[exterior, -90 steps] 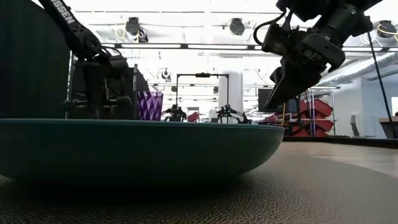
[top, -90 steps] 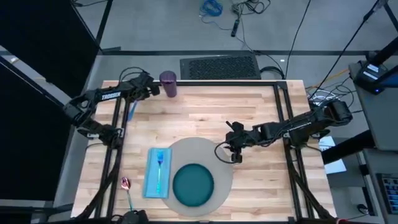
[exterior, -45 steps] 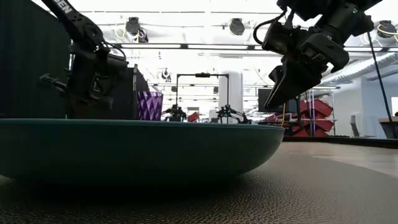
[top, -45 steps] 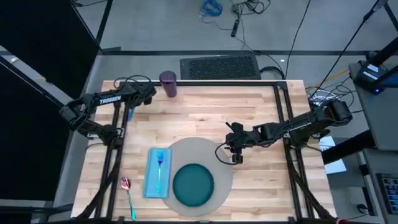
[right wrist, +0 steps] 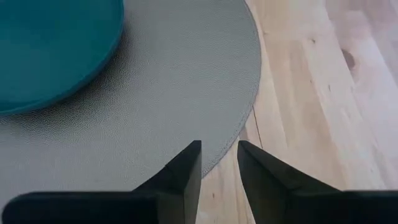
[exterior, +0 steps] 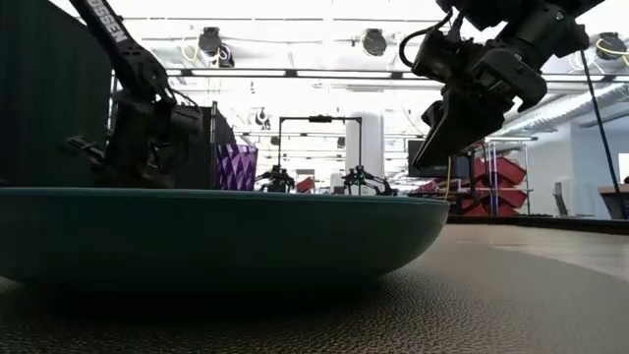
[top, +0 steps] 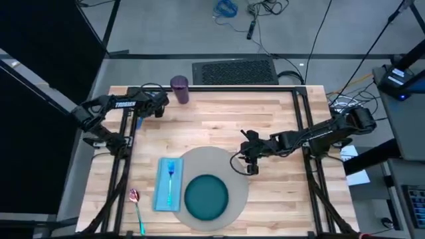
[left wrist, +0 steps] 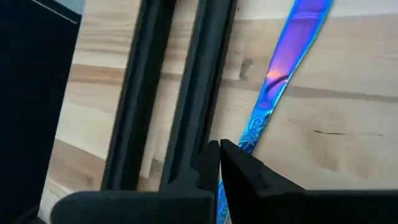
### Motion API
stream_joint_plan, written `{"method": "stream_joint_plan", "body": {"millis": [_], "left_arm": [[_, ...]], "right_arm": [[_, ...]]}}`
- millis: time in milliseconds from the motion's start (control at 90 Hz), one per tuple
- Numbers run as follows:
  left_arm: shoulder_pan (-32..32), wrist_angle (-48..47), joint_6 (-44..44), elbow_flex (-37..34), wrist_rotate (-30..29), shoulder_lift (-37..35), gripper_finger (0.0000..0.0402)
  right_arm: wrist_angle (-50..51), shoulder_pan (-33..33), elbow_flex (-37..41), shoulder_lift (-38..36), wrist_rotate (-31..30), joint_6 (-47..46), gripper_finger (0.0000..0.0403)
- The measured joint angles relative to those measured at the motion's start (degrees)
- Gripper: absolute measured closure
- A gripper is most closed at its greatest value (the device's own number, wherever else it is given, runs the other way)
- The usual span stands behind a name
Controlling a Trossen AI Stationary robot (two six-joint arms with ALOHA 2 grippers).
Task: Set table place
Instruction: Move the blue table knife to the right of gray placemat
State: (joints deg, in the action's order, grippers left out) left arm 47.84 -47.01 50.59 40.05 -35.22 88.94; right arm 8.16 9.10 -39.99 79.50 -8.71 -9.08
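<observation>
The left gripper is closed on nothing above the blue knife, whose blade runs straight out ahead of the jaws over the pale planks. This gripper works at the far left corner of the table, beside the black frame rail, with the purple cup just off to one side of it. The knife is thus well apart from the place it belongs to. The right gripper hovers with its jaws nearly together and nothing between them; directly below and ahead of them lies the edge of the grey mat, with the teal plate beyond. It appears to wait there. On the far side of the mat from it, the blue fork rests on the napkin, and the spoon lies outside that.
</observation>
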Motion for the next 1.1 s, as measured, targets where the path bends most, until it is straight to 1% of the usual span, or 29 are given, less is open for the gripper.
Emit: {"method": "stream_joint_plan", "body": {"millis": [144, 300, 389, 533, 689, 900, 1033, 1100], "left_arm": [[1.02, 0.51, -0.6, 0.0, -0.2, 3.35, 0.0401], [0.87, 3.69, -2.13, 0.02, 0.43, 6.68, 0.0401], [0.87, 4.79, -4.55, 0.15, 0.45, 8.5, 0.0401], [-0.81, 4.61, -4.8, 0.2, 0.21, 9.95, 0.0401], [-5.58, 3.4, -4.57, 0.15, 0.73, 9.71, 0.0401], [-14.97, 1.38, -3.25, 0.2, 2.88, 9.69, 0.0401], [-20.76, -3.55, 1.22, 2.91, 6.17, 9.3, 0.0401], [-23.58, -5.92, 2.17, 5.06, 10.1, 8.32, 0.0401]], "right_arm": [[0.01, 0.0, 0.0, 0.0, 0.05, 0.16, 0.0307], [0.02, 0.0, 0.0, 0.0, 0.13, 0.48, 0.0307], [0.0, 0.0, 0.0, 0.0, 1.23, 0.59, 0.0307], [0.02, 0.0, 0.0, 0.0, 1.54, 0.59, 0.0307], [0.02, 0.0, 0.0, 0.0, 1.55, 0.61, 0.0307], [0.04, 0.0, 0.0, 0.0, 1.55, 0.61, 0.0307], [0.03, 0.0, 0.0, 0.0, 1.53, 0.59, 0.0307], [0.02, 0.0, 0.0, 0.0, 1.53, 0.59, 0.0307]]}}
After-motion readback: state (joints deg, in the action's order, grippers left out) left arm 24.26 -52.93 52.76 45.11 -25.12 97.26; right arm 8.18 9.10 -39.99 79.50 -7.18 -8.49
